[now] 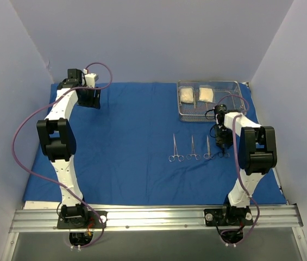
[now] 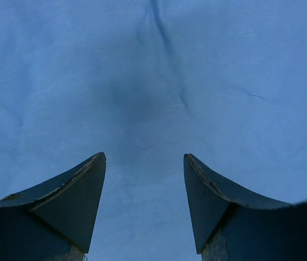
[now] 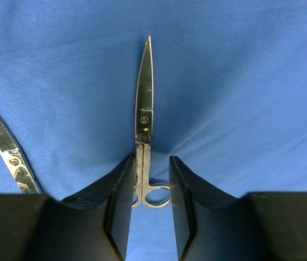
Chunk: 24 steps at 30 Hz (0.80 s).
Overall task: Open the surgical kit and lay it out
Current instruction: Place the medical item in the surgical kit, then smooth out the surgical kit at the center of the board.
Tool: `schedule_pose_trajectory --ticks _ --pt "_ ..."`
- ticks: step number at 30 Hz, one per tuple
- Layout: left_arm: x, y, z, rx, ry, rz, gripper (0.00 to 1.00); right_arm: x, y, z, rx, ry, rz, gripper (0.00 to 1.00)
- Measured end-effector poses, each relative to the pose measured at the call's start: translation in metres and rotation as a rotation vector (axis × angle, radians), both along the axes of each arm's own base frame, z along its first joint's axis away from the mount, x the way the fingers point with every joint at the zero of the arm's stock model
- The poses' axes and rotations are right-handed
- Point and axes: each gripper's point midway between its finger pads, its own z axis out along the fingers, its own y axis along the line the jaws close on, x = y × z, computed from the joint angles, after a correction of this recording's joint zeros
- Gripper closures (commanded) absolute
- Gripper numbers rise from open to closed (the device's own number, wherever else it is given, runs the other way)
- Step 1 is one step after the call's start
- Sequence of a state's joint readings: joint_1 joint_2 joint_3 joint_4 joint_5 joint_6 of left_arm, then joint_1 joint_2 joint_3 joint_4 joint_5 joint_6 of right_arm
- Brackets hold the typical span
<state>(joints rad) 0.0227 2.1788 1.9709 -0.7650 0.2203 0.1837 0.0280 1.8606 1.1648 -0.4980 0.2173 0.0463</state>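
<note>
The surgical kit's blue cloth [image 1: 126, 141] lies spread flat over the table. At its back right stands the wire-mesh tray [image 1: 181, 117] with two white gauze packets [image 1: 187, 96] [image 1: 206, 94] inside. Two silver clamps [image 1: 175, 149] [image 1: 193, 149] [image 1: 208, 148] and a pair of scissors lie in a row on the cloth. My right gripper [image 3: 150, 163] is low over another pair of scissors [image 3: 144, 109] lying flat beside them; its jaws are open, the left finger against the shank and a gap at the right one. My left gripper [image 2: 145, 157] hangs open over bare cloth [image 2: 142, 81] at the back left.
A neighbouring pair of scissors shows at the left edge of the right wrist view. White walls close in the table on three sides. The metal rail [image 1: 153, 216] with the arm bases runs along the near edge.
</note>
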Motion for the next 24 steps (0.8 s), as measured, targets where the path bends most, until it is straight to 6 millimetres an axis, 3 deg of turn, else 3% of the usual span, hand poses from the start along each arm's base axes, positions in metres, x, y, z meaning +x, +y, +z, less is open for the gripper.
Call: schedule_pose_trajectory --ticks 6,14,16,18,20,24 --pt "0.000 0.006 0.000 0.000 0.000 0.011 0.32 0.007 -0.002 0.011 -0.011 -0.012 -0.001 0.69" --pt "0.000 0.006 0.000 0.000 0.001 0.011 0.32 0.051 0.005 0.069 0.014 -0.195 0.010 0.68" --pt "0.000 0.006 0.000 0.000 0.001 0.012 0.32 0.055 0.003 0.080 0.020 -0.238 -0.015 0.74" --pt "0.000 0.006 0.000 -0.003 0.003 0.017 0.32 0.054 -0.004 0.082 0.035 -0.255 -0.082 0.83" --pt "-0.001 0.005 -0.003 -0.003 0.009 0.027 0.32 0.048 -0.023 0.075 0.048 -0.260 -0.194 0.85" --pt "-0.012 0.003 -0.024 0.009 0.060 0.048 0.32 0.008 -0.070 0.044 0.049 -0.213 -0.463 0.89"
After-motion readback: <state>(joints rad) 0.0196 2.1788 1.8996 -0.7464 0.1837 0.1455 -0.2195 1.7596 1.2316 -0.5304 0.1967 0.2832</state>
